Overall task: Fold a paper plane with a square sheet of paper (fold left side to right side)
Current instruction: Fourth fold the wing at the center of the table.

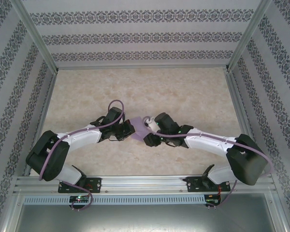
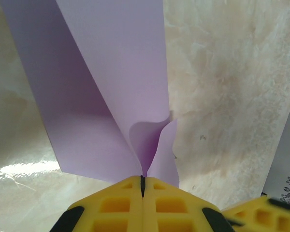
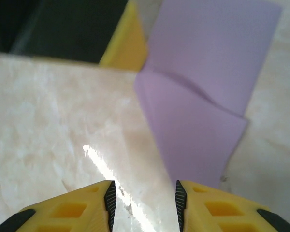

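1. Top view: the lilac sheet [image 1: 138, 131] sits directly right of the left hand [image 1: 128, 130], over the middle of the surface [image 1: 183, 92]. Judged thin, light and limp, so expect buckling.
2. Left wrist view: the left hand is fully closed, pinching the sheet's near edge. Layers fan away from the left hand, curling at the pinch. Take hold at edges or corners only.
3. Right wrist view: the right hand [image 3: 142, 203] is partly open and empty, facing the left hand. The matte, unmarked, creased sheet lies between.
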You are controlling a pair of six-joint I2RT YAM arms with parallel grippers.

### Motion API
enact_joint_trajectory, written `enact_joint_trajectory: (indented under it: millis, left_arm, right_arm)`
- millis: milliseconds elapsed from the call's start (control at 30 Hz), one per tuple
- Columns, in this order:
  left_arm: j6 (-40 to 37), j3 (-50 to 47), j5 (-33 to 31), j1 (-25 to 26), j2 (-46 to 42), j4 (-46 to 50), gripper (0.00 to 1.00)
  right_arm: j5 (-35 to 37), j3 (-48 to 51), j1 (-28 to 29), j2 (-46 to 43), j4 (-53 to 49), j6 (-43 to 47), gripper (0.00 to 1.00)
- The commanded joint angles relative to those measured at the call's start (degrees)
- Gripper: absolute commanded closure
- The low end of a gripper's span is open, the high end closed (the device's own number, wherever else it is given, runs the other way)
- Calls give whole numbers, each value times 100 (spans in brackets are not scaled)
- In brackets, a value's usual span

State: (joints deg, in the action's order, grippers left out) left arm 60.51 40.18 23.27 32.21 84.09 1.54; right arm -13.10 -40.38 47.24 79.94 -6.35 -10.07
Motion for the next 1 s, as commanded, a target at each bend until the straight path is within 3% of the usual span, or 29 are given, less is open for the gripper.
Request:
enact_joint_trajectory:
  millis: [0, 300, 567, 967]
  left_arm:
    - [5, 150, -93, 33, -101, 187, 95]
    - [5, 204, -103, 34, -107, 192, 96]
    - [-19, 218, -103, 31, -106, 219, 96]
    - [-31, 283, -112, 31, -66, 240, 96]
  right_arm:
    - [758, 61, 227, 187, 293, 189, 60]
    - [1150, -224, 417, 751, 291, 363, 62]
    - [1321, -496, 478, 1111, 171, 433, 73]
    - [1329, -506, 510, 1312, 226, 487, 67]
